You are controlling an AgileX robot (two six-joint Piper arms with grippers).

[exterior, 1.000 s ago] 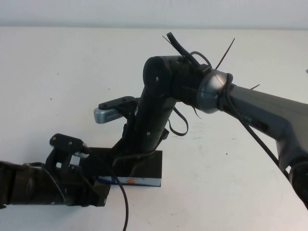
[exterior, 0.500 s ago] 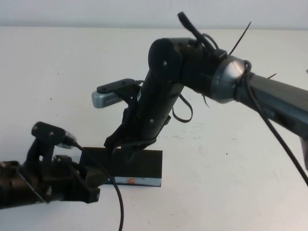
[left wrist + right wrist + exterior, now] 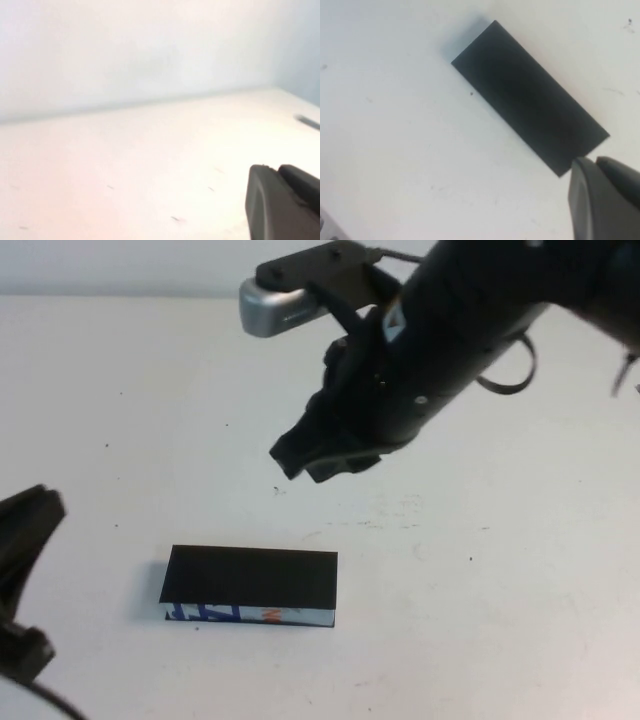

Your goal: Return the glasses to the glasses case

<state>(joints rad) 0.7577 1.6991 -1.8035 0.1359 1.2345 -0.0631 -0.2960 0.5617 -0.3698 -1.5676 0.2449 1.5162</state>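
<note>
Glasses case (image 3: pixel 250 586) lies closed and flat on the white table (image 3: pixel 480 580), lid down, black top facing up, light front edge with blue and orange print toward the robot; also seen in the right wrist view as a plain black rectangle (image 3: pixel 530 97). Glasses not visible in any view, case shut so cannot tell if they are inside. Right end effector (image 3: pixel 320 455) hangs in the air above the table, behind and a bit right of the case, well apart from it, nothing in it; fingers look drawn close together, narrow gap. The right arm reaches in from the upper right, with a grey wrist camera housing (image 3: pixel 275 305) on it. Left end effector (image 3: pixel 25 585) only a dark sliver at the left edge of the high view, off to the left of the case, not touching it; cannot tell how it stands.
</note>
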